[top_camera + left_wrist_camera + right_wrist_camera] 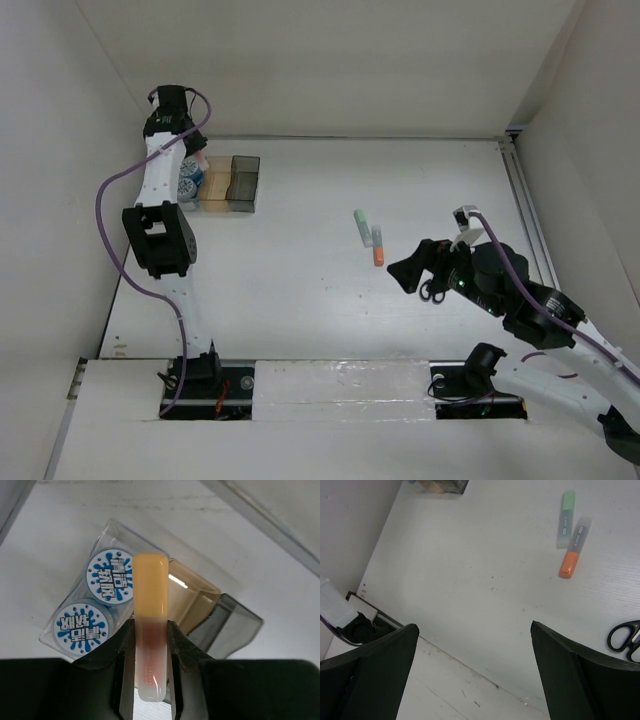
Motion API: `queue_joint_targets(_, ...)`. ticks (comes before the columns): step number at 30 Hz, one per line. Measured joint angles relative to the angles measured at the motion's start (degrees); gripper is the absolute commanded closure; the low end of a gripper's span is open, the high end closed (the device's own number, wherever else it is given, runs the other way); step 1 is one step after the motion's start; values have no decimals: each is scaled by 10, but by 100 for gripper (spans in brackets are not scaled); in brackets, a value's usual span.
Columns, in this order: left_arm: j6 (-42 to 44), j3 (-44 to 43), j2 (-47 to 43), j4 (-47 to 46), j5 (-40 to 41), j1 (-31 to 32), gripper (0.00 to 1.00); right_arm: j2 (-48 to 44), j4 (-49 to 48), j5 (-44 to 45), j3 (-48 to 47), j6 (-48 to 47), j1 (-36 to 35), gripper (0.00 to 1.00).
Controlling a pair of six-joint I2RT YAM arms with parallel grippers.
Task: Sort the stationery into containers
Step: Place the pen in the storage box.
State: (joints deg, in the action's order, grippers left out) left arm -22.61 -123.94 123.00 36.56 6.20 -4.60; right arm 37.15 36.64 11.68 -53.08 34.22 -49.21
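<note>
— What is your left tool [150,635] doing?
— It's pinching a smooth, rounded yellow-orange marker [149,580]; the translucent clear bin [114,529] is sitting just beyond its tips.
— And your right tool [475,650]?
— It's gaping wide over the counter [470,555].

We find the bins [228,183] at the far left of the table [300,290], rolls [109,576] in the leftmost. Above them a marker [149,630] sits in the left jaws. Two markers [362,226] lie mid-table, scissors [432,291] to their right.

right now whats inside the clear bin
Two blue-and-white rolls side by side: upper roll, lower roll, in the clear bin. The yellow-orange marker covers the bin's right side, so that part is unseen.
</note>
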Motion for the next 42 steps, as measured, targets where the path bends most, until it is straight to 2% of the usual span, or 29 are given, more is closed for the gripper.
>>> queue_joint_targets(4, 12, 25, 29, -3, -23, -18, 100, 11, -3, -3, 0, -2, 0, 0)
queue_joint_targets(12, 25, 45, 36, -18, -46, 9, 100, 19, -14, -10, 0, -6, 0, 0)
queue_joint_targets(32, 24, 105, 37, -30, -24, 16, 99, 17, -28, -19, 16, -14, 0, 0)
queue_joint_targets(36, 24, 107, 37, -29, -25, 16, 75, 15, -28, -21, 16, -14, 0, 0)
queue_joint_targets(37, 24, 107, 37, -29, -24, 16, 63, 15, -28, -21, 16, -14, 0, 0)
queue_joint_targets(40, 20, 107, 37, -30, -21, 16, 48, 15, -28, -21, 16, -14, 0, 0)
queue_joint_targets(41, 20, 107, 37, -30, -20, 16, 40, 15, -28, -21, 16, -14, 0, 0)
queue_joint_targets(42, 20, 107, 37, -31, -19, 16, 37, 15, -28, -21, 16, -14, 0, 0)
